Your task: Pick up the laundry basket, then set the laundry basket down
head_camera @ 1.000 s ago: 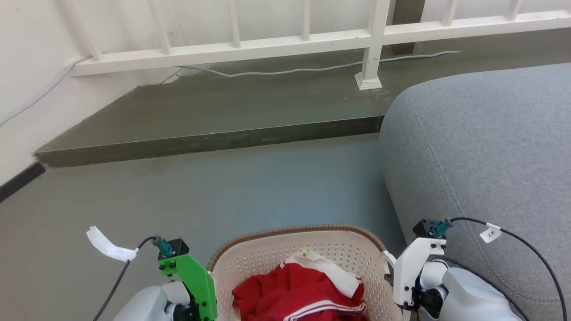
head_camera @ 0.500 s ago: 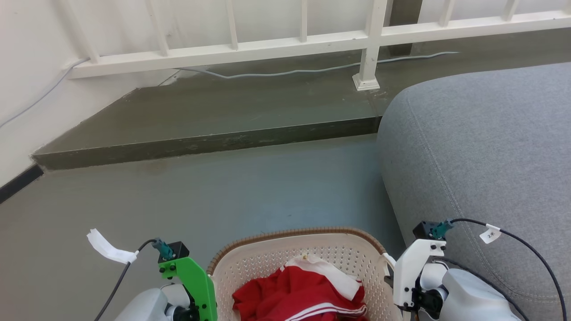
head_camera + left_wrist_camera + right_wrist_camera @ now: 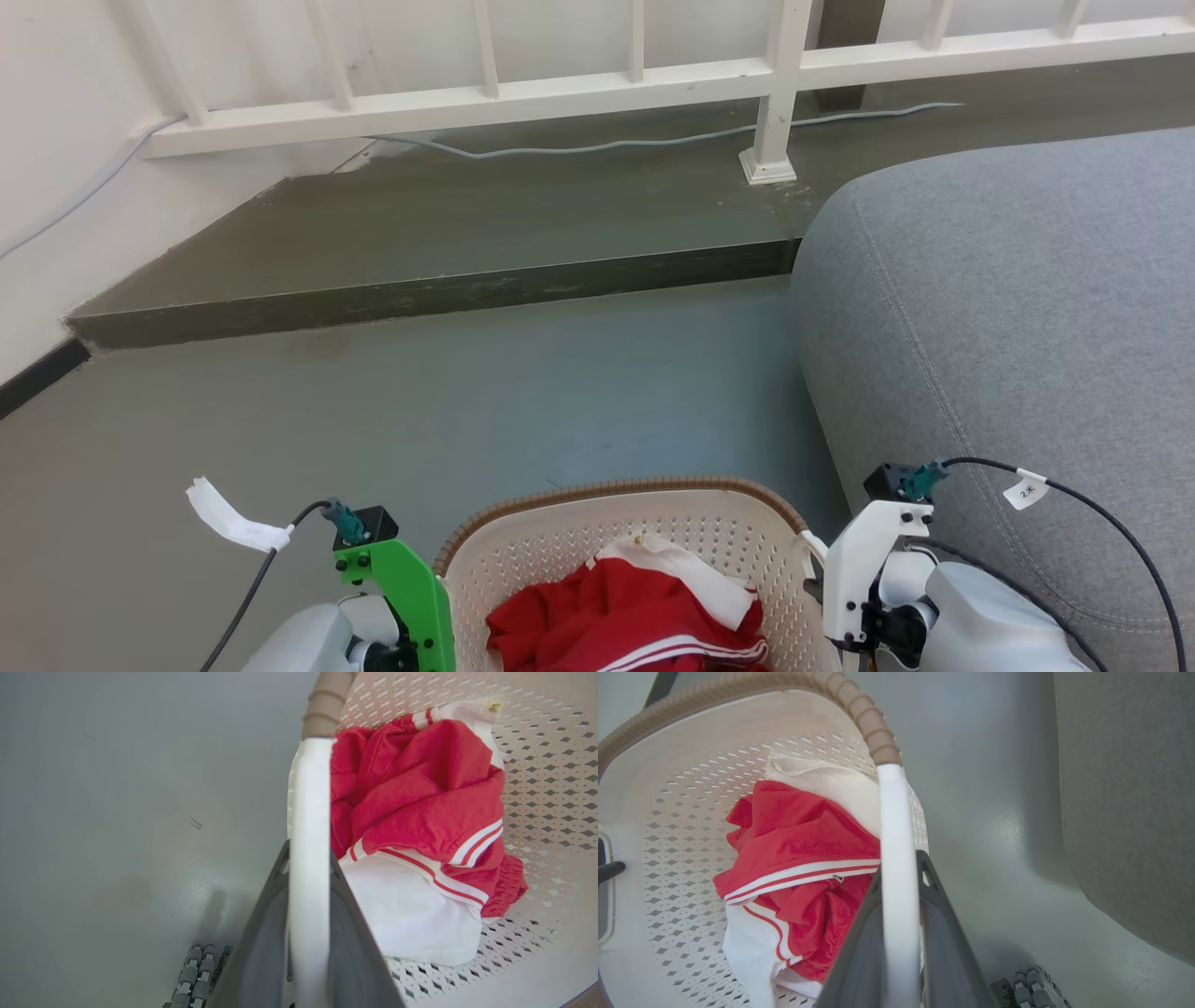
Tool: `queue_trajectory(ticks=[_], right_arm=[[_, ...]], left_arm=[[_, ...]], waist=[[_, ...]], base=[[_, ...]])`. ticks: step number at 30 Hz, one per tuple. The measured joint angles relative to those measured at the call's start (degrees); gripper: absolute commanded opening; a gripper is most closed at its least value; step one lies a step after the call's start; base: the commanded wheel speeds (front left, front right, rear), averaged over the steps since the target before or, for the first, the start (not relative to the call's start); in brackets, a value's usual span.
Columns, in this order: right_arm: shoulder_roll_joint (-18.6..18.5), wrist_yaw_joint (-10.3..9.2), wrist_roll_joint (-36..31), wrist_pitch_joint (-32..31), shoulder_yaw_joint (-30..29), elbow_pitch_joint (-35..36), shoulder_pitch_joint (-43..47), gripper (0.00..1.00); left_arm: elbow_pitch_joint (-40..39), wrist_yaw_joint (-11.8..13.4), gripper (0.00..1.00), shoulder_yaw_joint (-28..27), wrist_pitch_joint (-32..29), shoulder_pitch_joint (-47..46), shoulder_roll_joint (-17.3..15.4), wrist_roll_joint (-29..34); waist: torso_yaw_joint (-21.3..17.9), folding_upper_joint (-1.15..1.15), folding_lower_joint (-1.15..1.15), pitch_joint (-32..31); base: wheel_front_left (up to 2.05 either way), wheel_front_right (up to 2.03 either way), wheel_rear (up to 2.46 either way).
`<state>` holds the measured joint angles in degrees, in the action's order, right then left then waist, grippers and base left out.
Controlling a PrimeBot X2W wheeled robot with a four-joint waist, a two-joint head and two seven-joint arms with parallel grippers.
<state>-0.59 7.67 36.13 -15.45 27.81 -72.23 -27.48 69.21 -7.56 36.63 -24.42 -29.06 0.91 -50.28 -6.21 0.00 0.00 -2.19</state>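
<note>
Change since a second ago: the cream-white perforated plastic laundry basket with a brown woven-look rim (image 3: 560,546) sits almost unmoved in the head view, and both wrists with it. The white slatted railing (image 3: 560,89) barely shifts either.
Basket's place: just beside the rounded grey fabric sofa (image 3: 1008,308), on the sofa's side toward the robot's left and apart from it, over the smooth grey floor (image 3: 467,401). I judge it is held clear of the floor, though its base is hidden.
Contents: a crumpled red garment with white stripes (image 3: 420,802) lies on the basket's bottom.
Left gripper (image 3: 309,851): dark fingers clamped on the white bar handle (image 3: 310,802) at the end away from the sofa, one finger on each side.
Right gripper (image 3: 900,868): fingers clamped the same way on the white handle (image 3: 894,821) at the sofa end.
Deciding relation: the basket's long axis runs handle to handle, pointing at the sofa, across the robot's front. Each handle lies inside its own fingers, so neither arm is nearer.
Next move: lowering probably needs both arms to descend together and level, keeping the sofa end off the upholstery.
</note>
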Motion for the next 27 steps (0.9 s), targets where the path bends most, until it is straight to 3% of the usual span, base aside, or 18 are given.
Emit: queue_trajectory(ticks=[15, 27], right_arm=[[-0.1, -0.02, 0.32, 0.35, 0.32, 0.8, -0.08, 0.0], [-1.96, -0.02, -1.32, 8.94, 2.08, 4.76, -4.17, 0.0]], left_arm=[[0.08, 0.01, 0.0, 0.33, 2.44, -0.11, -0.07, 0.03], [-2.98, 1.92, 0.0, 2.19, 10.98, -6.36, -0.57, 3.98]], waist=[[-0.04, 0.0, 0.0, 1.69], [-0.03, 0.0, 0.0, 8.58]], base=[[0.0, 0.0, 0.0], [0.0, 0.0, 0.0]])
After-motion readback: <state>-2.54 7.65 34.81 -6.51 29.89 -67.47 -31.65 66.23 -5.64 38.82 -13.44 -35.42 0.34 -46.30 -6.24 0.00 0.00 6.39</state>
